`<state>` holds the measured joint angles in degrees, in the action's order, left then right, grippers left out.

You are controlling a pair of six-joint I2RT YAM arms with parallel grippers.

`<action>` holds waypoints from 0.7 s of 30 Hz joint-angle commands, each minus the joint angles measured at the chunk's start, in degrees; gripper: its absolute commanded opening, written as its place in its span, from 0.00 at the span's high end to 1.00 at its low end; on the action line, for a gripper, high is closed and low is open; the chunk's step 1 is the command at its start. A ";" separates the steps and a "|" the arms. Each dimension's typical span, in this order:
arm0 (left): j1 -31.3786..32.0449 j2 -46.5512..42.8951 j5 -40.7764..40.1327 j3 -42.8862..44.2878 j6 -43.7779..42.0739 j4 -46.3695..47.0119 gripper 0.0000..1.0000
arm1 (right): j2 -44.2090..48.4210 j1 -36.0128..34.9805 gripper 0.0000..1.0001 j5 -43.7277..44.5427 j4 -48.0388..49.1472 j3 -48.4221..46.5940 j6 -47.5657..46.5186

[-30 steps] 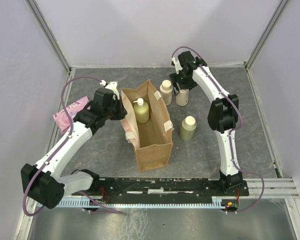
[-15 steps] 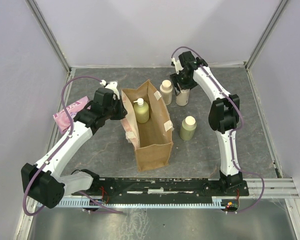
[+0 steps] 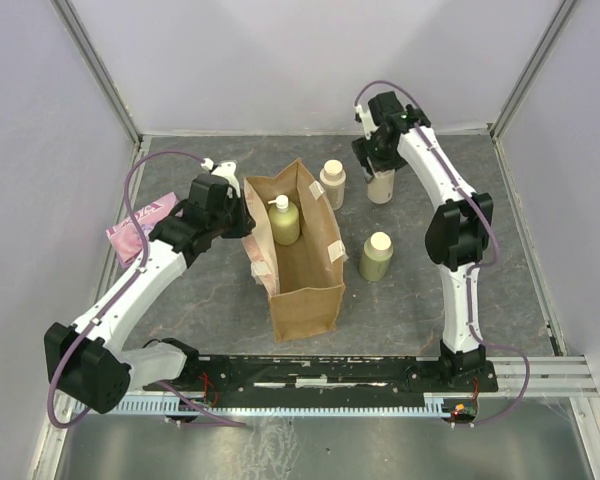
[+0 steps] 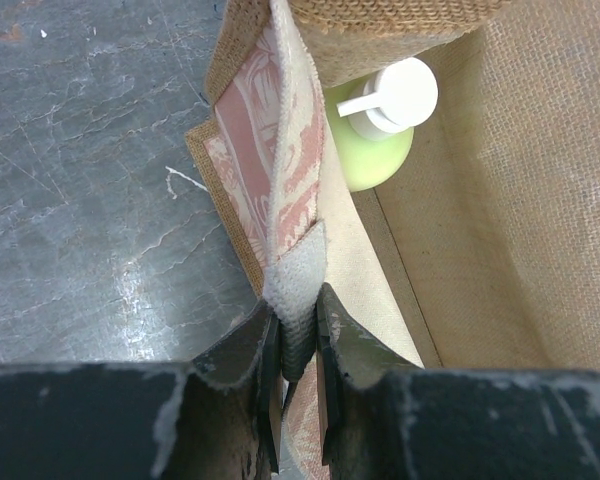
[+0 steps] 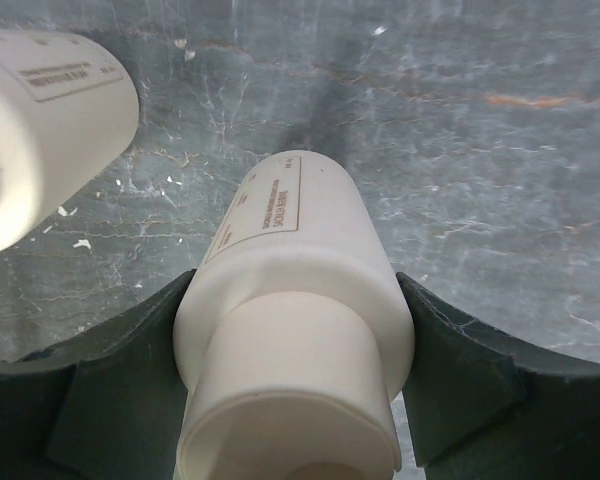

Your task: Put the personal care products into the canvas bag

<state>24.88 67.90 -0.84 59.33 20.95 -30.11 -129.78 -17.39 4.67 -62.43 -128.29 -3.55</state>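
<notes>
The tan canvas bag (image 3: 305, 285) stands open at the table's middle. A yellow-green pump bottle (image 3: 283, 222) stands inside it and also shows in the left wrist view (image 4: 380, 135). My left gripper (image 3: 238, 214) is shut on the bag's pinkish-white handle (image 4: 292, 200) at the left rim. My right gripper (image 3: 379, 162) is shut on a cream-beige bottle (image 3: 381, 188), gripped below its cap (image 5: 290, 300). A second cream-beige bottle (image 3: 332, 184) stands right of the bag's far end and shows in the right wrist view (image 5: 40, 120). A yellow-green capped bottle (image 3: 376, 257) stands right of the bag.
A flat pink packet (image 3: 138, 226) lies at the table's left edge, beside my left arm. Purple walls close in the back and both sides. The rail with the arm bases (image 3: 330, 375) runs along the near edge.
My right gripper has closed on the cream-beige bottle and carried it to the right, away from the second cream-beige bottle. My left gripper still holds the bag handle.
</notes>
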 commanded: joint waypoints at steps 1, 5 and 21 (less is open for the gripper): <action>0.25 1.67 2.01 2.08 -1.65 1.28 0.85 | 12.06 0.20 1.00 0.15 4.79 -8.31 -0.29; 0.24 2.34 2.91 2.45 -2.21 1.96 0.86 | 16.75 0.12 1.00 -4.15 10.29 -9.16 1.08; 0.25 5.05 6.15 3.05 -3.89 5.07 0.86 | 30.52 -0.14 1.00 -34.77 21.27 -8.12 10.06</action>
<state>24.88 71.90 2.74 60.60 19.40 -26.28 -103.57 -17.12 -16.86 -50.76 -134.19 1.93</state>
